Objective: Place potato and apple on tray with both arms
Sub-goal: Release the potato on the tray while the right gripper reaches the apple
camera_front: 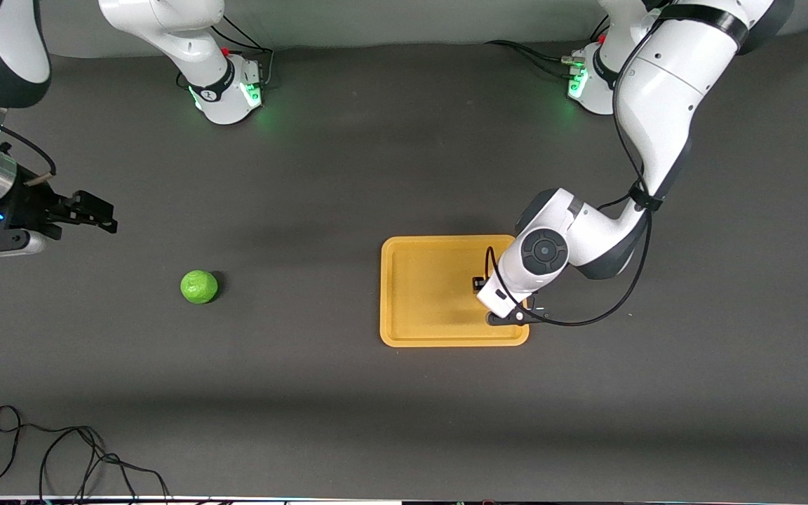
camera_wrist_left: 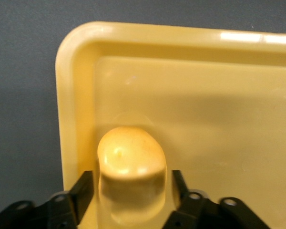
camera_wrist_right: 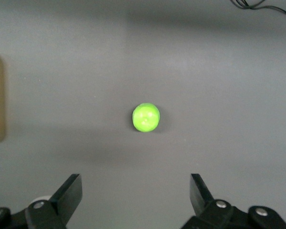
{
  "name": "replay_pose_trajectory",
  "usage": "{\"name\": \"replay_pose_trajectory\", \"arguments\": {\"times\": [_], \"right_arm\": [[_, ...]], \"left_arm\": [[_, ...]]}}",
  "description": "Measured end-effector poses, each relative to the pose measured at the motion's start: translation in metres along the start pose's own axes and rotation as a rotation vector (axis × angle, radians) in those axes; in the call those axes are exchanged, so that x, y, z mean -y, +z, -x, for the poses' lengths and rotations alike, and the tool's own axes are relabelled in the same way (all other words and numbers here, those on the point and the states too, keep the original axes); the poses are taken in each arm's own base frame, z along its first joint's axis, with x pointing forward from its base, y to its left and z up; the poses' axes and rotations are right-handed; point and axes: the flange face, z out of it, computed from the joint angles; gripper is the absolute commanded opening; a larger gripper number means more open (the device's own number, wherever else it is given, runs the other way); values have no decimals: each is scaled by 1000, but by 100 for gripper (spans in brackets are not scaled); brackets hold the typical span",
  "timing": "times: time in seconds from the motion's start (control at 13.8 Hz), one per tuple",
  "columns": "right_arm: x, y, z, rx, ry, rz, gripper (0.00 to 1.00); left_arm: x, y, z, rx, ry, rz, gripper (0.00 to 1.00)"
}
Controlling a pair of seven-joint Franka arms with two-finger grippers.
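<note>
The left gripper [camera_wrist_left: 131, 200] is low over the orange-yellow tray [camera_front: 418, 294], at the tray's end toward the left arm, with the potato [camera_wrist_left: 131, 164] between its two black fingers [camera_wrist_left: 81, 193]. In the left wrist view the yellow-tan lump sits on the tray floor near a rounded corner, the fingers close on either side of it; whether they press its skin or stand just clear cannot be told. In the front view the potato itself is hidden under the arm's white wrist. The right gripper [camera_front: 92, 212] hangs above the bare dark table [camera_front: 348, 175] at the right arm's end, its jaws spread wide and holding nothing. The apple [camera_front: 199, 287], round and bright green, lies on the table well apart from the tray, toward the right arm's end, and appears in the right wrist view between the open fingers [camera_wrist_right: 69, 195] but far below them. A loose black cable [camera_front: 60, 456] lies along the table edge nearest the front camera.
</note>
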Motion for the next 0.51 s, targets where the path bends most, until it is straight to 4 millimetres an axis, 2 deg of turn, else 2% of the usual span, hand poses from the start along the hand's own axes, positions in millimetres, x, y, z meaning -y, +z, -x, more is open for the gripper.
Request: {"name": "replay_pose_trajectory", "arguments": {"times": [0.14,0.29,0.36,0.51], "right_arm": [[2,21,-9,-8,-5,1,100],[2,52,-21,-10,-6,2,100],[2,74,-26,-17,-6,3,100],[2,126,-27,-39,-6,5,100]], "left_arm": [[2,-1,-2,-3,-7,0,100],[3,-12,-7,-21,-13,7,100],[4,-25,-9,-40,-16,12,100],[10,-72,-15,-80,-28,1,100]]}}
